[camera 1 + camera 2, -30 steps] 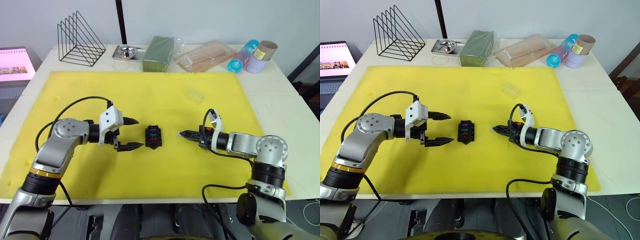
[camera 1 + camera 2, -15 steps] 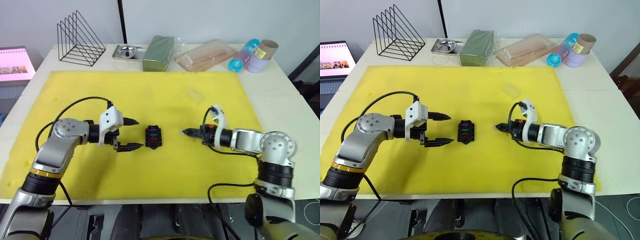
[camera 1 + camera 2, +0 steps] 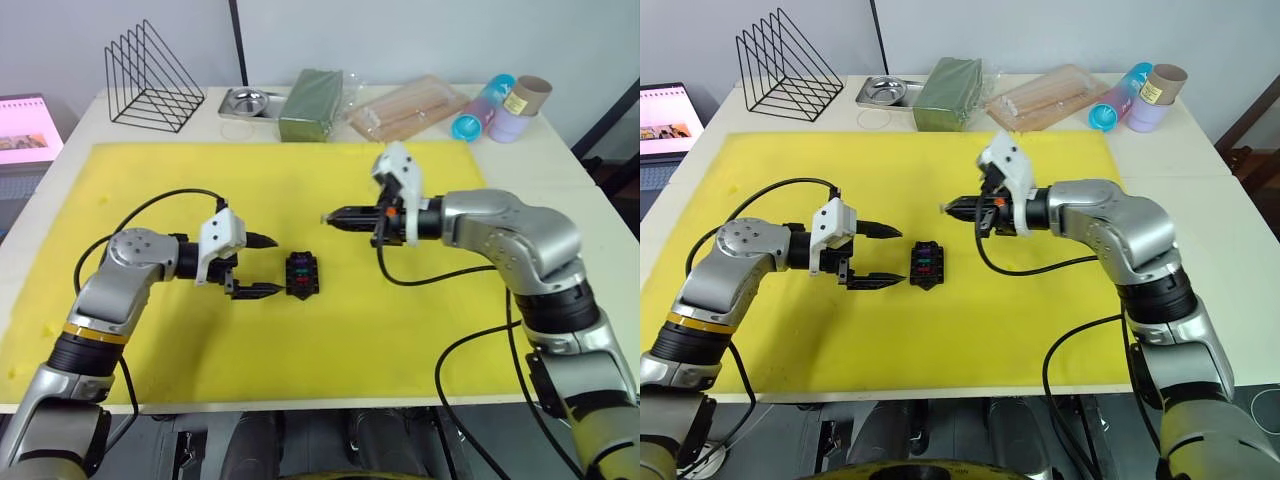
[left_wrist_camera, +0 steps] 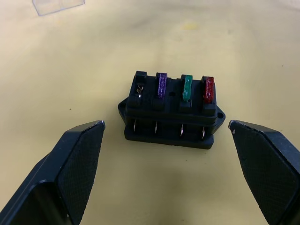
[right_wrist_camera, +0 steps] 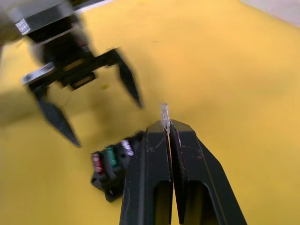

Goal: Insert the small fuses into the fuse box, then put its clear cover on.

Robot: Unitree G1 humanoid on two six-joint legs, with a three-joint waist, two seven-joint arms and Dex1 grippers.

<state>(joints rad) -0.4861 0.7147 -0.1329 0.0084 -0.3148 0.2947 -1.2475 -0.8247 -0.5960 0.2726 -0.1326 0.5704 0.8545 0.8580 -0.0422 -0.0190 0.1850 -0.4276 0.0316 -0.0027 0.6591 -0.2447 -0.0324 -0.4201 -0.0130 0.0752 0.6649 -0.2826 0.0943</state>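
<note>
Carrying a small pale fuse [image 5: 164, 114] pinched at its fingertips, the right gripper [image 3: 335, 216] hovers above the yellow mat [image 3: 330, 350], just far and right of the fuse box [image 3: 302, 274]. Its jaws are closed to a narrow slit on the fuse, whose tip projects beyond the pads. The fuse box lies on the mat between the 2 arms, with its long axis running near to far in the head views. It holds 3 seated fuses: a purple fuse [image 4: 161, 85], a green fuse [image 4: 187, 87] and a red fuse [image 4: 208, 89]. The empty slot [image 4: 139, 89] is the 4th position, at the end of the row beside the purple fuse. From the jaws, that slot appears to lie lower and toward the left gripper [image 3: 257, 266], so the coming move is judged to be a descent with the fuse blade aligned to the row. The left gripper rests just left of the box with its jaws wide, 1 finger on each side of the box's line, touching nothing. The clear cover [image 4: 57, 5] lies on the mat on the far side of the box, well apart from it. At the table's far edge stand a wire rack [image 3: 148, 80], a metal dish [image 3: 247, 102], a green block [image 3: 311, 91] and a bag of wooden sticks [image 3: 410, 108].
</note>
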